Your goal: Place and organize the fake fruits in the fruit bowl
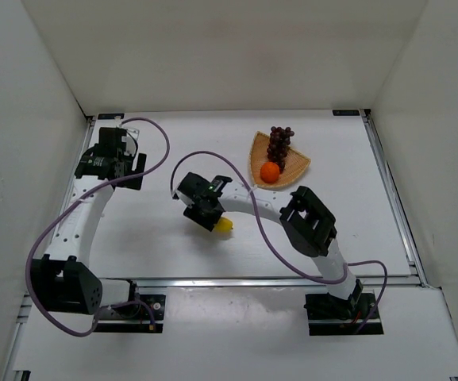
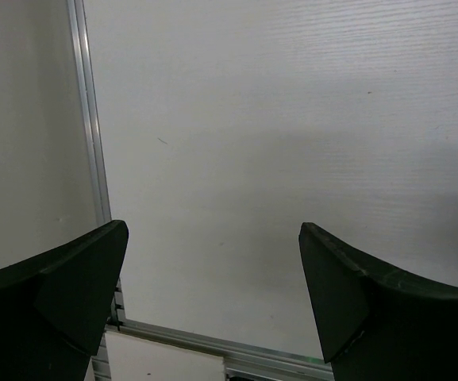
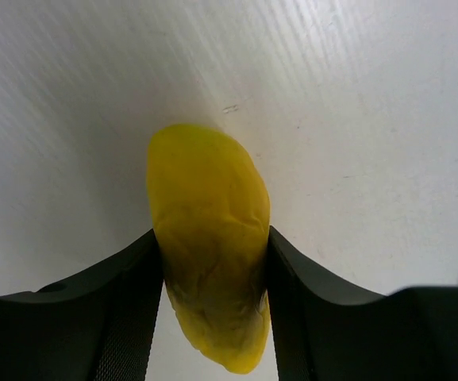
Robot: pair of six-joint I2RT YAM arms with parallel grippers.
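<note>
Fingers (image 3: 129, 309) of right gripper (image 3: 213, 234) clamped on both sides of the lemon (image 3: 209, 270), dark pads touching its flanks with no gap showing, jaws narrowed to the fruit's width. Seen only from the right wrist: the contact itself, plus the lemon's look, which is bright yellow, oblong and waxy, with faintly creased skin, one rounded end poking out past the fingertips over the white table (image 1: 157, 238), the other end running back between the pads. Cannot tell whether lifted or resting on the surface. Seen only from overhead: the lemon's place, near the middle of the table, well apart from the bowl (image 1: 298, 165) just right of centre, with just a small yellow tip visible beside the black gripper. Also overhead only: orange (image 1: 270, 172) and grapes (image 1: 279, 143) lying inside the tan, fan-shaped bowl, just beside each other, grapes toward the far edge. Left gripper (image 2: 213, 262) at the far left of the table, fingers spread wide, nothing between them but bare white surface and a metal rail (image 2: 86, 119).
</note>
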